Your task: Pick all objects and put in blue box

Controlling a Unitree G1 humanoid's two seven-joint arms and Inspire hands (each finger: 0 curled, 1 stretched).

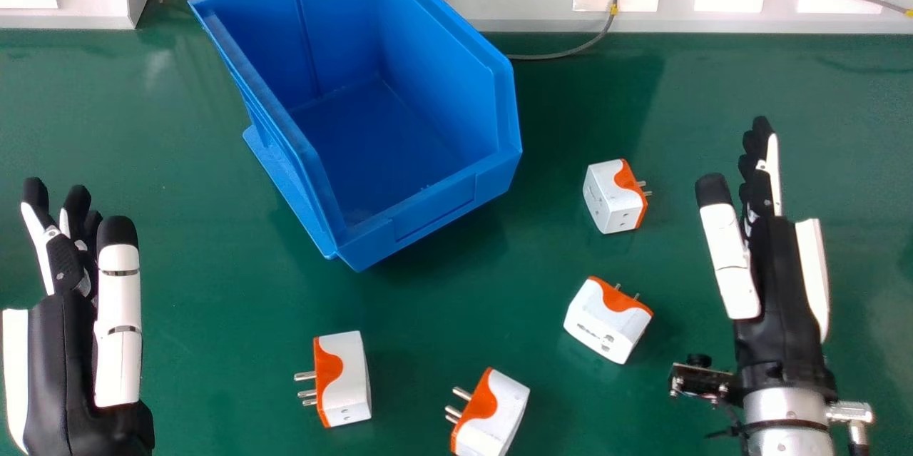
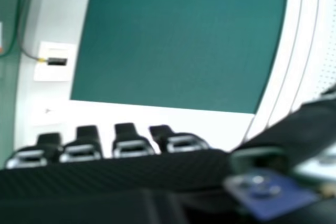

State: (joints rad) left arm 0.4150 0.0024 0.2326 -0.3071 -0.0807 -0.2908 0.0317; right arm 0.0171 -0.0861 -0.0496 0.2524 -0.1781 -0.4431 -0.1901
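On a clock face laid over the head view, the left hand (image 1: 60, 370) is at 8 o'clock, relaxed, holding nothing, its fingers straight. The blue box (image 1: 428, 206) stands on the green counter (image 1: 214, 299) between 10 and 11, tilted round so its low front points to about 5. The first white-and-orange adapter (image 1: 347, 377) lies at 7, prongs toward 9; the second adapter (image 1: 499, 409) near 6, prongs toward 10. The third adapter (image 1: 606, 324) sits past 4, prongs toward 1; the fourth adapter (image 1: 610, 199) at 3, prongs toward 3. Just past 3, farther out, the right hand (image 1: 777, 277) is released, fingers extended.
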